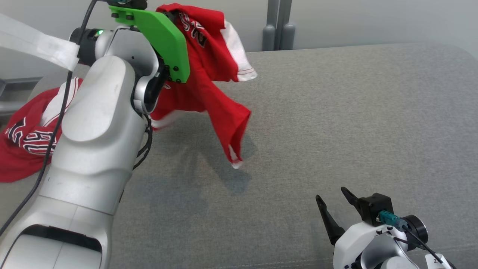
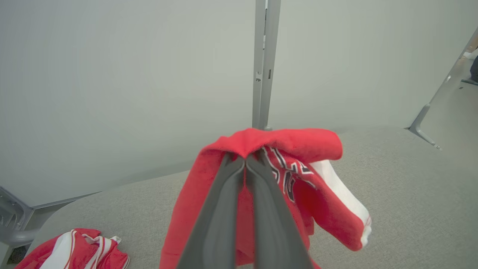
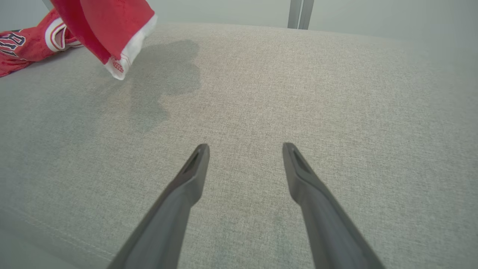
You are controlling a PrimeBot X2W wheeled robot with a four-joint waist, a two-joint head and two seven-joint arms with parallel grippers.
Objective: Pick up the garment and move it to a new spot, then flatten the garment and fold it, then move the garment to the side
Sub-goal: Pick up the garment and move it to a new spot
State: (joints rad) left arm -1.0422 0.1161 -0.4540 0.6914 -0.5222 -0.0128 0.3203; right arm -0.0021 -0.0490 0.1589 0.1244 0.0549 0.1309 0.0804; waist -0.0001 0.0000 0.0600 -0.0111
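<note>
Two lots of red cloth show, and I cannot tell whether they join behind the arm. At the far left a crumpled heap [image 1: 20, 149] with white stripes and dark lettering lies on the grey surface [image 1: 354, 112]. Just right of it, the left tool [image 2: 245, 158] is raised, its fingers pressed together on a fold of the garment [image 1: 213, 82], which hangs clear above the surface. A white-trimmed hem corner [image 1: 235, 162] is its lowest point, over its own shadow. At the near right the right tool [image 1: 331, 193] rests low with its fingers spread and nothing between them.

The garment looks light, soft and limp. It will likely sag, swing and bunch from a single pinch. For flattening, the dangling hem corner seems the best second hold for the right tool.
</note>
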